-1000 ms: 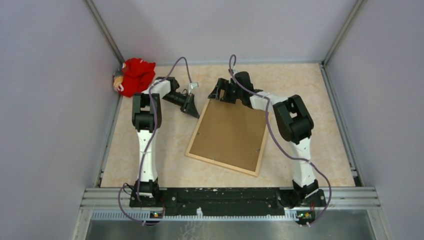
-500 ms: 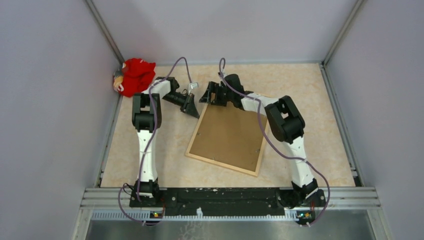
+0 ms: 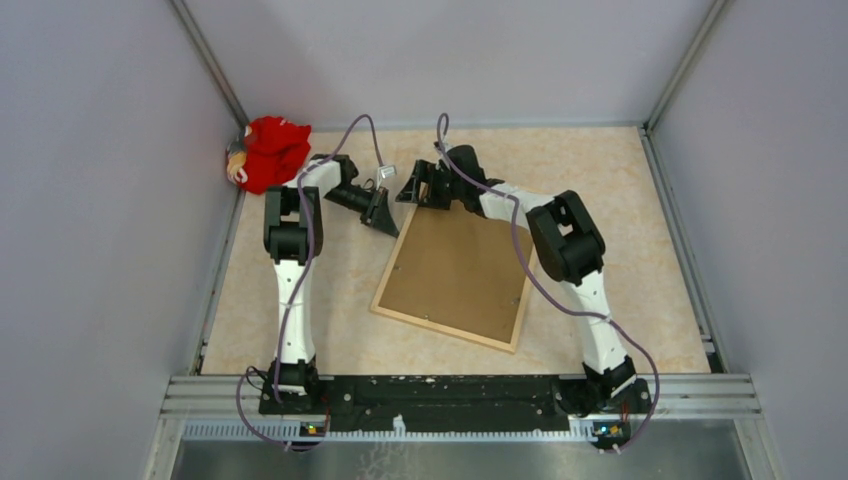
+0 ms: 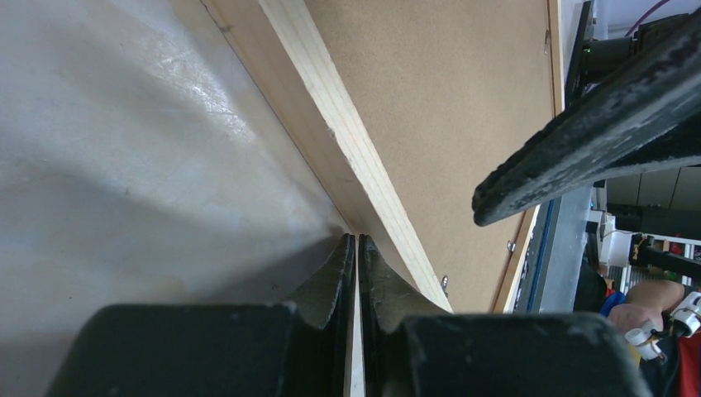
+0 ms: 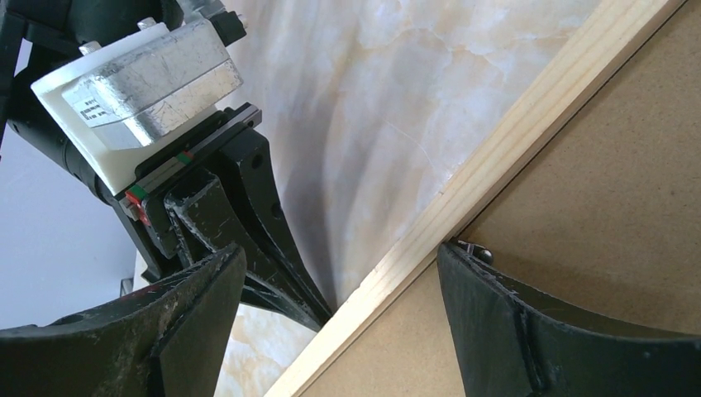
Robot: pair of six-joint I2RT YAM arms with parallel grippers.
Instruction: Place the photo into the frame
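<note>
The frame (image 3: 445,328) lies face down on the table, its brown backing board (image 3: 458,265) up. The photo is out of view. My left gripper (image 3: 383,218) is shut, tips down on the table against the frame's left rail. In the left wrist view (image 4: 357,240) only a thin pale sliver shows between the fingers, beside the wood rail (image 4: 331,116). My right gripper (image 3: 412,190) is open and straddles the same rail (image 5: 512,141). One finger (image 5: 496,314) is over the backing by a metal tab (image 5: 473,248). The other finger (image 5: 190,314) is beside the left gripper (image 5: 318,306).
A red cloth toy (image 3: 268,150) lies in the far-left corner. Grey walls close in the table on three sides. A metal rail (image 3: 460,390) carrying the arm bases runs along the near edge. Purple cables loop over both wrists.
My right gripper has moved left along the frame's far edge, close to the left gripper at the left rail. The left arm and the frame have not moved.
</note>
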